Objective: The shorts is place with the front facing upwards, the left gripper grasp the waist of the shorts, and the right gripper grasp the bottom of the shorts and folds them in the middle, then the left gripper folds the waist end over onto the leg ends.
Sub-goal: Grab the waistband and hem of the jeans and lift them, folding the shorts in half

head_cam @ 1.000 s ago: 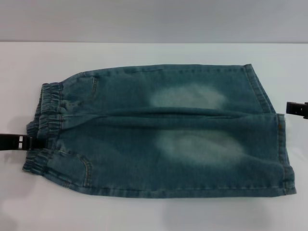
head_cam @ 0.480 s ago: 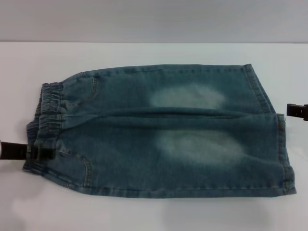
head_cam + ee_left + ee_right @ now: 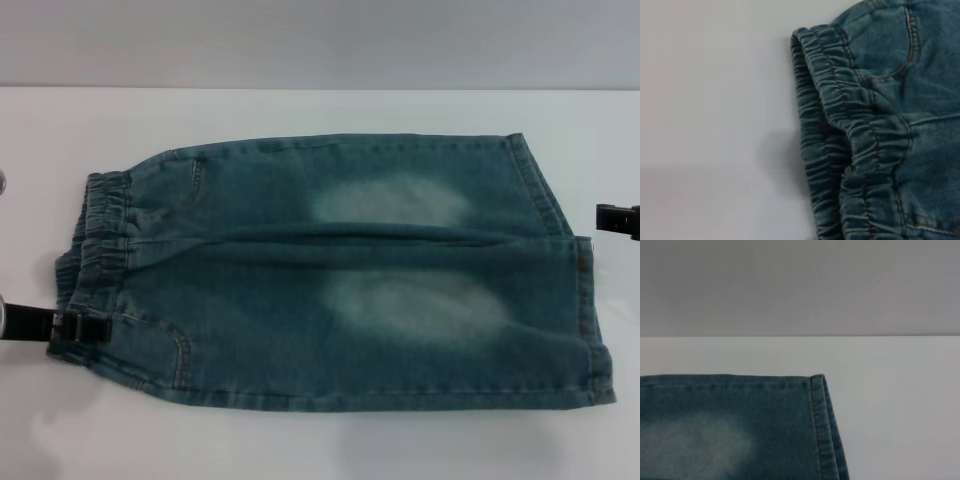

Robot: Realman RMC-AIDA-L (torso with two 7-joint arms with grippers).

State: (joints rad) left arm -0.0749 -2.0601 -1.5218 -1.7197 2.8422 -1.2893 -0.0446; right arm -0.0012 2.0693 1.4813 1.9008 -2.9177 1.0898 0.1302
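The blue denim shorts (image 3: 340, 270) lie flat on the white table (image 3: 300, 440), front side up. The elastic waist (image 3: 100, 260) is at the left and the leg hems (image 3: 585, 310) at the right. My left gripper (image 3: 82, 327) sits low at the left edge of the head view, its tip against the near end of the waistband. The left wrist view shows the gathered waistband (image 3: 850, 135) close up, with a pocket seam (image 3: 910, 45) beside it. My right gripper (image 3: 620, 218) is at the right edge, just past the far leg's hem. The right wrist view shows that hem corner (image 3: 817, 385).
White table surrounds the shorts, with a grey wall (image 3: 320, 40) behind its far edge. A small shiny part (image 3: 2, 182) shows at the left border of the head view.
My left gripper has slid along the waistband toward the near side of the table. My right gripper has shifted slightly toward the far side. The shorts have not moved.
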